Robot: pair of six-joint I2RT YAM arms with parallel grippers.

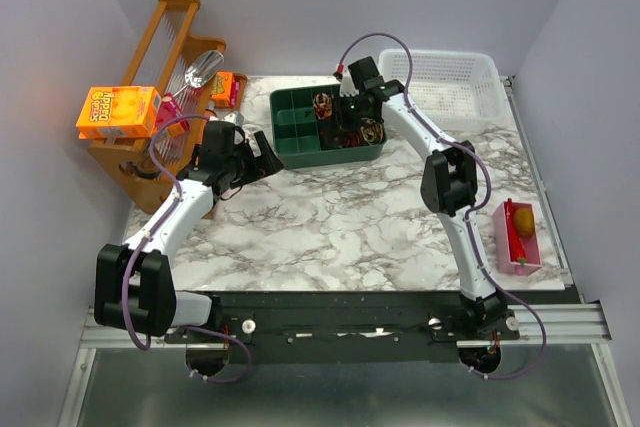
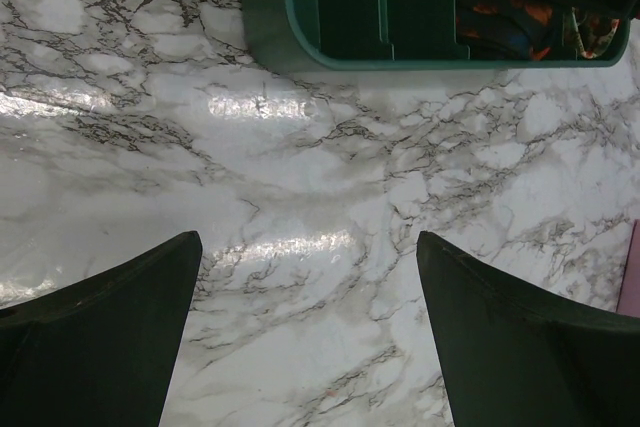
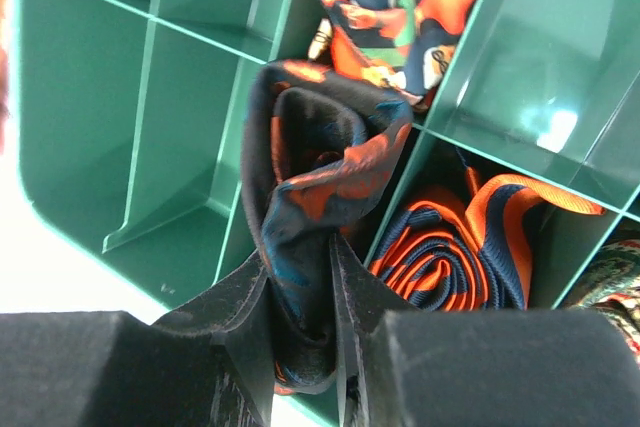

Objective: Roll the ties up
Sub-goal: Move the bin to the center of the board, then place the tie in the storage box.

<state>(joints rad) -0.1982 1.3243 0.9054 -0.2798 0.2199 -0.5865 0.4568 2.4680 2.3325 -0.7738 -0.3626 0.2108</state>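
Note:
My right gripper (image 3: 300, 247) is shut on a rolled dark navy tie with orange-red patches (image 3: 310, 167), holding it over a compartment of the green divided tray (image 3: 110, 117). A coiled orange-and-navy striped tie (image 3: 460, 257) lies in the compartment to its right, and another patterned coil (image 3: 400, 7) lies in the one beyond. In the top view the right gripper (image 1: 358, 107) is over the tray (image 1: 300, 152). My left gripper (image 2: 310, 277) is open and empty above bare marble, just short of the tray's near corner (image 2: 270, 37); the top view shows the left gripper (image 1: 262, 155) left of the tray.
A white basket (image 1: 450, 87) stands at the back right. A wooden rack (image 1: 165, 57) with an orange box (image 1: 118, 110) stands at the back left. A pink tray (image 1: 520, 235) holding small items sits by the right edge.

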